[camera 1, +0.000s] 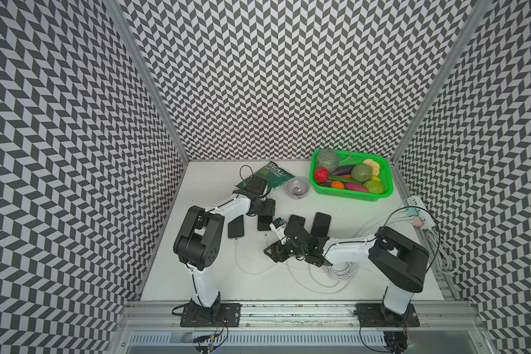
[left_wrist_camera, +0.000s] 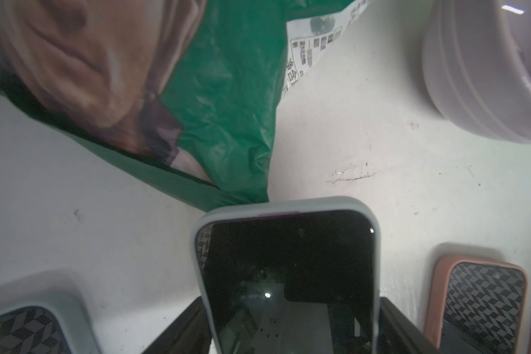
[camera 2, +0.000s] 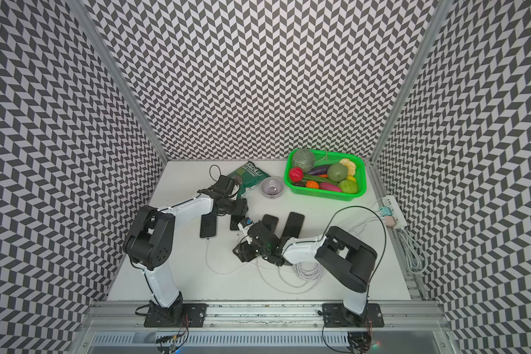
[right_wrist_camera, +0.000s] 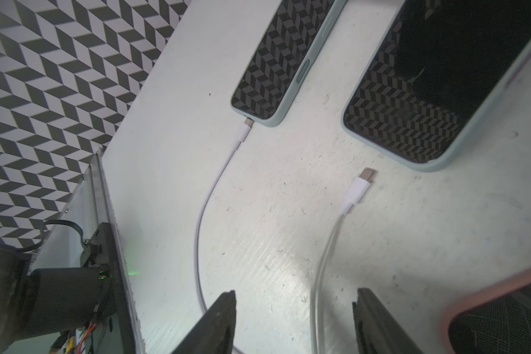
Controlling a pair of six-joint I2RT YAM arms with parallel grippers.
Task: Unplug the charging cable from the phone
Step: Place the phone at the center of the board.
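Right wrist view: unplugged cable between spread right end effector, left likewise spread.

White table: phones, cables, basket.

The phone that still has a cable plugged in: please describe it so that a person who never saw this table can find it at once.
Start at the left arm's white forearm in a top view; the plugged phone lies on the white table just beside it, outermost in the row of phones. A white cable enters its near end. The neighbouring phone has only a loose plug lying apart from it.
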